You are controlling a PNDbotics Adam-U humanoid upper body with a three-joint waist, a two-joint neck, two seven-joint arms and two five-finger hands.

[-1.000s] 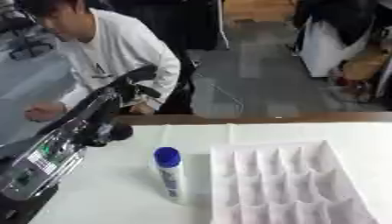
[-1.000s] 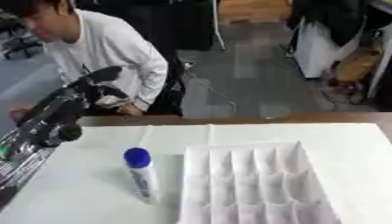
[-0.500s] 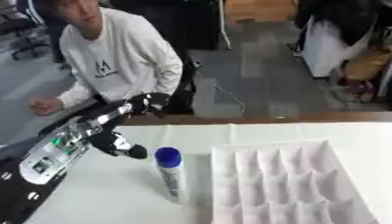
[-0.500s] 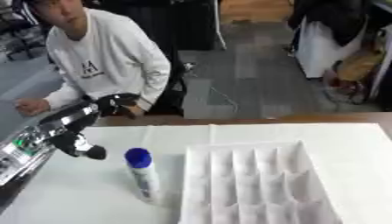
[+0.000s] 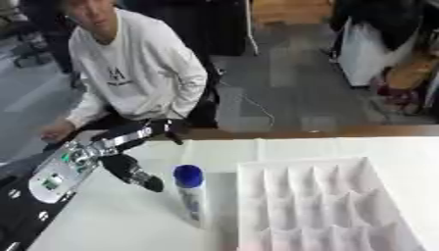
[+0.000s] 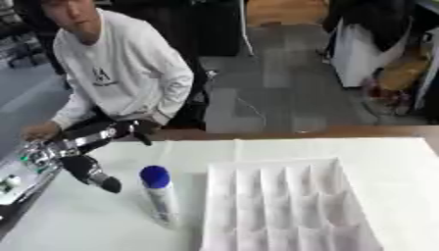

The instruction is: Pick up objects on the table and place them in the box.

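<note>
Closing in from the left over the last second, the robot's left hand now hangs just beside the blue-capped white bottle, where a second ago it was higher up and well back toward the bench's left edge. Its fingers stretch out straight toward the far edge and its thumb points down toward the bottle's cap, so the hand is spread wide and holds nothing; thumb tip and cap look near but apart. The bottle itself has not moved: it stands on the white-covered bench with its blue cap on top, just left of the box. This reads as the end of the approach, with the grasp not yet made. The next move likely calls for lowering the hand and curling the fingers round the bottle's body.

The box is a white tray of many small compartments, all of which look empty, and its near-left wall stands close to the bottle, which leaves little room for fingers on that side. A person in a white sweatshirt sits at the far-left edge of the bench and touches none of the task's things. No right hand shows in either view.
</note>
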